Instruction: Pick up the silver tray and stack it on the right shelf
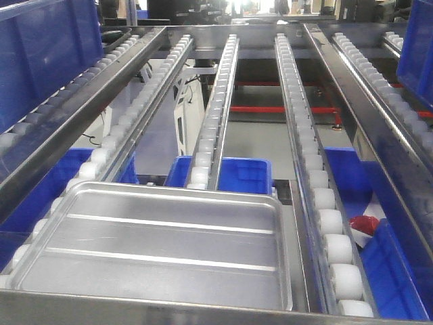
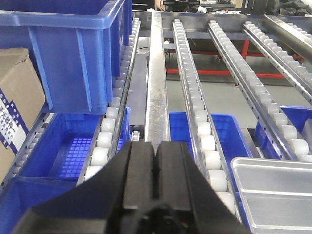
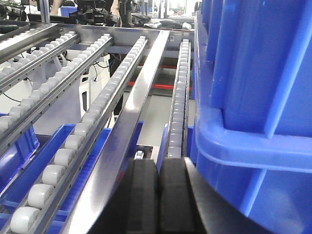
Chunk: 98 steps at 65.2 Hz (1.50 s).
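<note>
Silver tray [image 1: 162,244] lies flat at the near-left corner of the roller rack [image 1: 216,115]. Its near rim sits along the front crossbar [image 1: 203,318], and its right rim is just beside a roller lane. Open lanes stretch beyond its far rim. The left gripper [image 2: 155,148] points along a steel rail [image 2: 157,87], fingers pressed together on nothing. The right gripper [image 3: 159,165] is posed likewise, close beside a blue crate [image 3: 253,73].

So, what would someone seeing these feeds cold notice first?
The shiny silver tray lies flat on the white roller lanes, bottom left of the front view. A big blue bin fills the left wrist view's upper left, a second blue bin the right wrist view's right side. The left gripper and right gripper are shut, empty.
</note>
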Tool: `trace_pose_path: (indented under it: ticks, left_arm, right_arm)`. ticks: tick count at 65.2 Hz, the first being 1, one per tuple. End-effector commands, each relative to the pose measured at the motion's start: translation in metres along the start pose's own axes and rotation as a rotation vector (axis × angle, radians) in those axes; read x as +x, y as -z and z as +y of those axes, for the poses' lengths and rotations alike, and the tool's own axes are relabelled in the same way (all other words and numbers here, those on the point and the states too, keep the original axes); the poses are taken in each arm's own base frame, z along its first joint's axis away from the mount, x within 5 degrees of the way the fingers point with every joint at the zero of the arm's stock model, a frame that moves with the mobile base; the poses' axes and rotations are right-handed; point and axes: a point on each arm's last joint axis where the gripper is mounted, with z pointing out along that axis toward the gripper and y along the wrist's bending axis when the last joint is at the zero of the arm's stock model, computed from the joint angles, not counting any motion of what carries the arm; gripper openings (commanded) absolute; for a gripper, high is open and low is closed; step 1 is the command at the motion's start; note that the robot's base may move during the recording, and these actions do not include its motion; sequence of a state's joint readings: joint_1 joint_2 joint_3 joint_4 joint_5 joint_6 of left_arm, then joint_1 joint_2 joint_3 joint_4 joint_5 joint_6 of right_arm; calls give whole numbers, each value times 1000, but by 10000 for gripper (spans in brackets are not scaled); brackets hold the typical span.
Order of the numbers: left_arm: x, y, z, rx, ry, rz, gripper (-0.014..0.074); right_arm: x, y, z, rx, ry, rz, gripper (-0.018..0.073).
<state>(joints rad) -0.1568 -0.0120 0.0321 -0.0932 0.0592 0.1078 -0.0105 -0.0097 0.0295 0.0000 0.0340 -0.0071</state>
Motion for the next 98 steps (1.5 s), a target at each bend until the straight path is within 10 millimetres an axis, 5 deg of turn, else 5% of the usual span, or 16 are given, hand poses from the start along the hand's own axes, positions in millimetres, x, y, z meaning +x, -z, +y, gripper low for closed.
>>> trace_pose_path:
  ticks: [1,53,64,78,88,98]
  left_arm:
    - [-3,1,2,-22,8,-85,-101]
    - [-11,2,3,-33,14,-177,-101]
    - [-46,8,5,-44,107,-318,-101]
    - [-128,6,1,-4,-1,-138,-100]
    - [-160,-28,1,21,0,117,-100]
    - [-160,-75,0,36,23,311,-95]
  right_arm:
    - [-16,3,0,8,17,-133,54]
    - [-21,4,0,8,17,-189,54]
    - [-45,9,-1,7,-6,-305,54]
    - [-107,15,-1,-9,-52,-283,54]
    - [-130,2,2,-60,-71,-172,85]
    - [-135,-15,8,-128,-106,-39,272]
